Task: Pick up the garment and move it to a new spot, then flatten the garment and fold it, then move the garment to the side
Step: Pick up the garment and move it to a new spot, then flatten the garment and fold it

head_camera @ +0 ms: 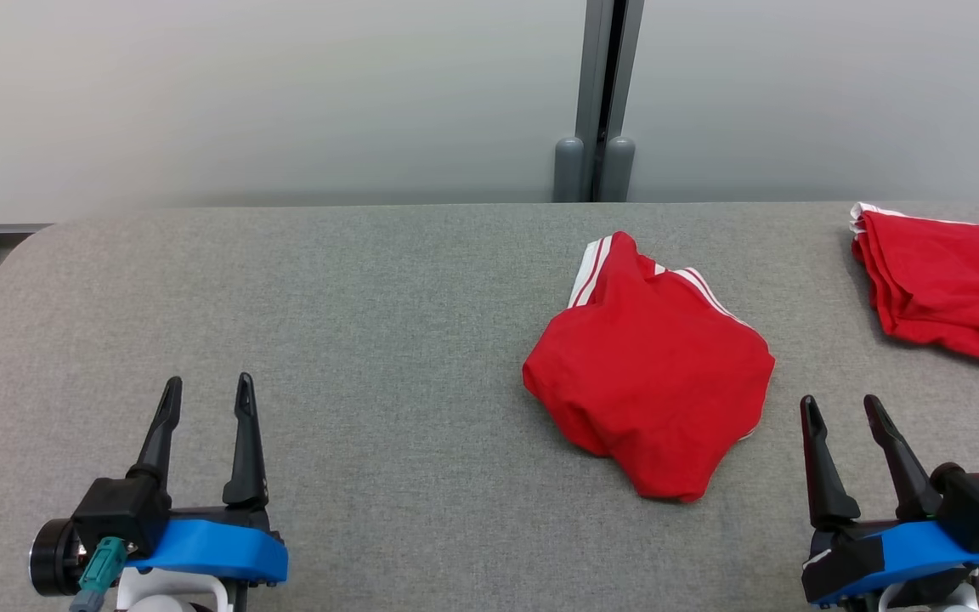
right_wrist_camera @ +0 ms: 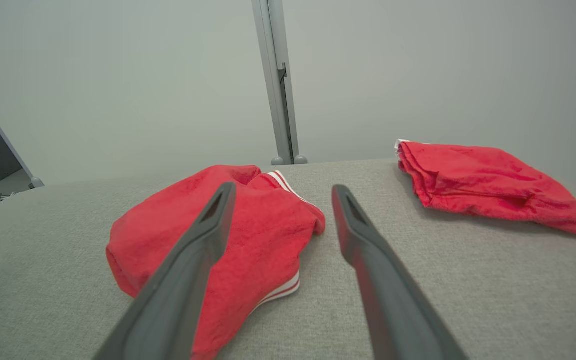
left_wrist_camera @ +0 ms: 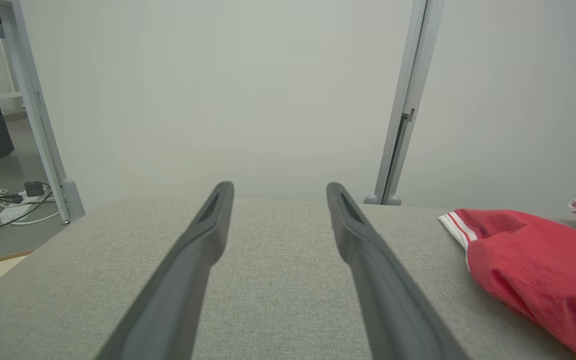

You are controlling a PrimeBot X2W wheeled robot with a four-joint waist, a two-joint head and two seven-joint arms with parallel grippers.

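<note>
- Spread, empty: left claw (head_camera: 207, 381), right claw (head_camera: 840, 400); crumpled red garment (head_camera: 651, 365) lies nearer right.
- Risk: pinch catches bunched layers, so it lifts as a clump and won't flatten.

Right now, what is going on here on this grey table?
Nothing is being handled yet. The left gripper and the right gripper hover open and empty over the grey table. A crumpled red garment lies untouched between them, nearer the right one. A second red garment lies at the far right.
</note>
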